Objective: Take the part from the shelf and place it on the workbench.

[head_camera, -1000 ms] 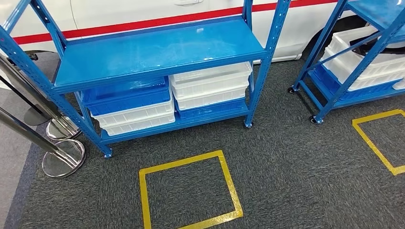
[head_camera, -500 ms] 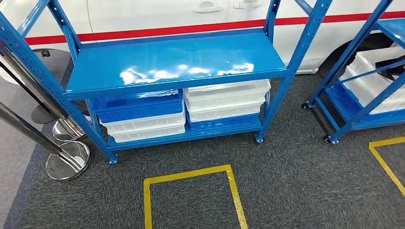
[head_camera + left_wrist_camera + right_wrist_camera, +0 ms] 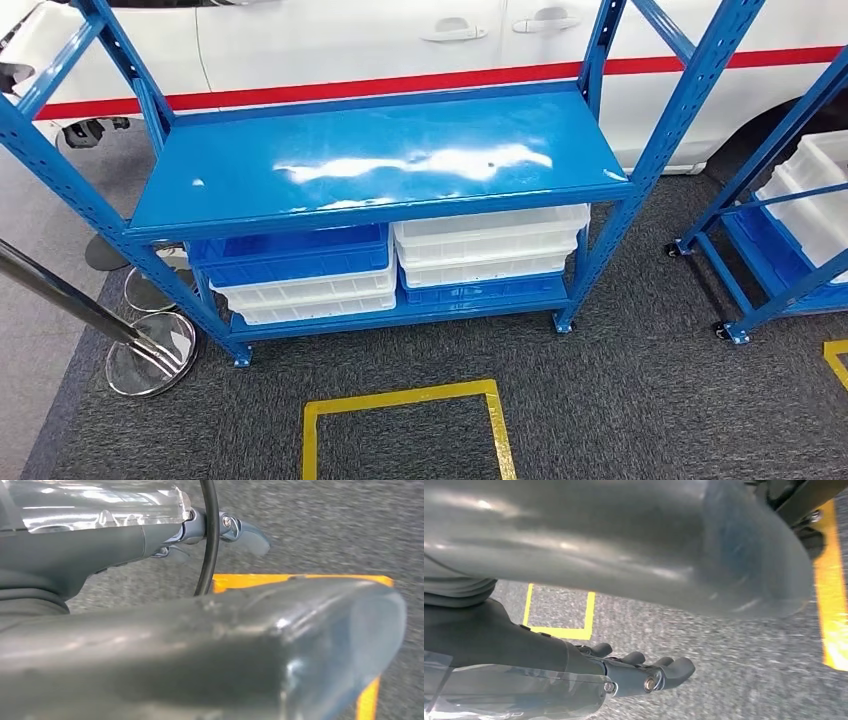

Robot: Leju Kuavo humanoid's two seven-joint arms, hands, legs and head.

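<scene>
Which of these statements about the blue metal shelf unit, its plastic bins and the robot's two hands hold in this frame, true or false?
1. The top board of the blue metal shelf unit holds a white bin. False: it is bare and glossy.
2. Stacked white plastic bins and a blue plastic bin sit on the lower level. True.
3. The left hand grips a part. False: it holds nothing, hanging above grey carpet.
4. A yellow tape square marks the carpet in front of the shelf unit. True.
5. The right hand holds nothing. True.
</scene>
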